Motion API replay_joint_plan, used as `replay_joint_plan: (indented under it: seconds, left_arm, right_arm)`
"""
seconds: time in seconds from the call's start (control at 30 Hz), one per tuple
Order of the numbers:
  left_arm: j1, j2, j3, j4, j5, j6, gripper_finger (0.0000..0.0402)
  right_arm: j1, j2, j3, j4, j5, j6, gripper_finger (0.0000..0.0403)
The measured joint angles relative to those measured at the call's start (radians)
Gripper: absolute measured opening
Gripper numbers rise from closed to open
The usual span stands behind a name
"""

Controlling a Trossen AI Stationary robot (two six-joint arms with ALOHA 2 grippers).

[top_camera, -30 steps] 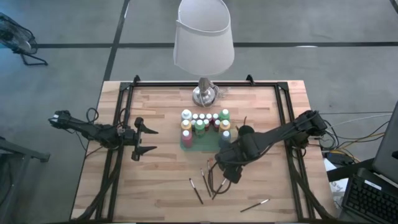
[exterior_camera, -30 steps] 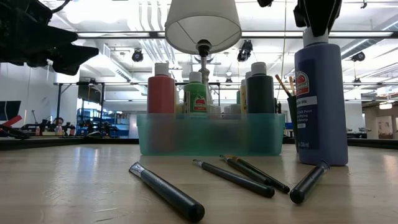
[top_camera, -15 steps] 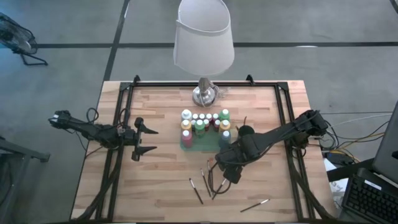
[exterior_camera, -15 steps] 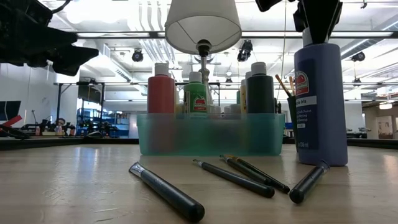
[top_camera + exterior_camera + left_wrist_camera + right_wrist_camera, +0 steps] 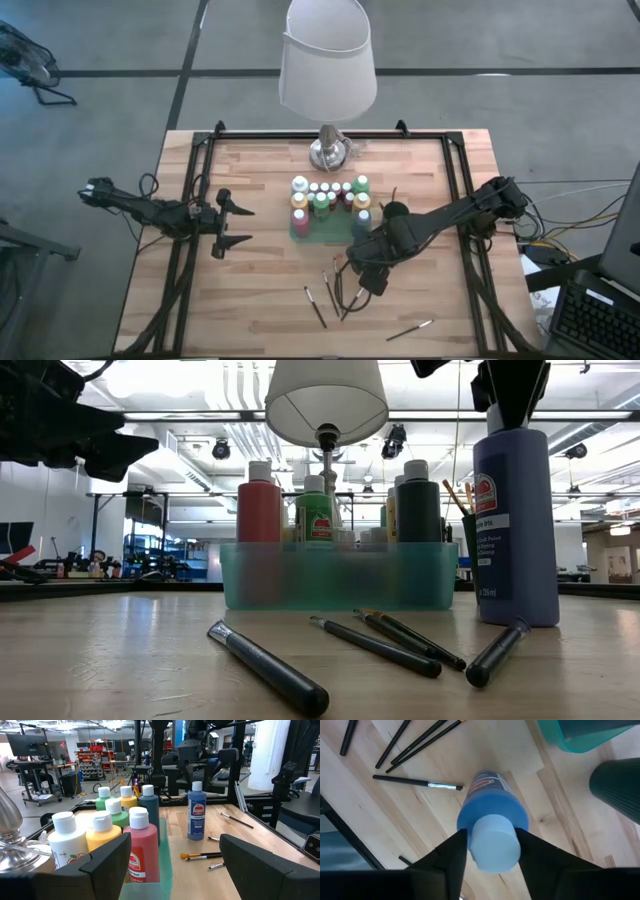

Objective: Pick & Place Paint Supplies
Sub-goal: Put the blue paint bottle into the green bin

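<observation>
Wooden boards make the table (image 5: pixel 250 310) top, and a black frame runs along its edges. At the middle of the far edge stands a lamp (image 5: pixel 328 70) with a white shade and a silver base. Just in front of the lamp, a see-through green tray (image 5: pixel 340 575) sits near the middle of the table, full of small paint bottles (image 5: pixel 322 195) with white caps. You can spot red, green, yellow and white ones in it. A dark cup (image 5: pixel 616 782) stands beside the tray on the right side. A blue paint bottle (image 5: pixel 515 525) stands upright on the wood, just next to the tray's near right corner. The right gripper (image 5: pixel 492 845) is right over this blue bottle, and its two fingers (image 5: pixel 451 851) sit on either side of the white cap. The fingers look very close to the cap, but I cannot tell if they squeeze it or have let it go. Thin paintbrushes (image 5: pixel 338 290) lie flat on the table between the blue bottle and the near edge. One more brush (image 5: pixel 410 329) lies alone, closer to the near right corner. The left gripper (image 5: pixel 228 224) waits above the left side of the table, well apart from the tray, with its fingers spread wide and nothing in them
</observation>
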Motion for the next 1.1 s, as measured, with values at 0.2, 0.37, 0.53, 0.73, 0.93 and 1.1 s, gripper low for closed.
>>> replay_joint_plan:
  seconds: [0.2, 0.37, 0.53, 0.73, 0.93, 1.1]
  left_arm:
    - [0.000, 0.000, 0.000, 0.000, 0.000, 0.000, 0.0310]
    - [0.000, 0.000, 0.000, 0.000, 0.000, 0.000, 0.0310]
    - [0.000, 0.000, 0.000, 0.000, 0.000, 0.000, 0.0310]
    - [0.000, 0.000, 0.000, 0.000, 0.000, 0.000, 0.0310]
    - [0.000, 0.000, 0.000, 0.000, 0.000, 0.000, 0.0310]
    - [0.000, 0.000, 0.000, 0.000, 0.000, 0.000, 0.0310]
  right_arm:
    - [0.000, 0.000, 0.000, 0.002, -0.002, 0.002, 0.0188]
    - [-0.005, 0.000, 0.000, 0.001, -0.002, 0.021, 0.0174]
    - [-0.019, 0.001, -0.001, -0.002, -0.007, 0.028, 0.0143]
    - [-0.026, 0.001, -0.001, -0.001, -0.006, 0.038, 0.0116]
    - [-0.026, 0.002, -0.001, 0.007, -0.007, 0.032, 0.0165]
    - [-0.026, 0.002, -0.001, 0.006, -0.006, 0.030, 0.0197]
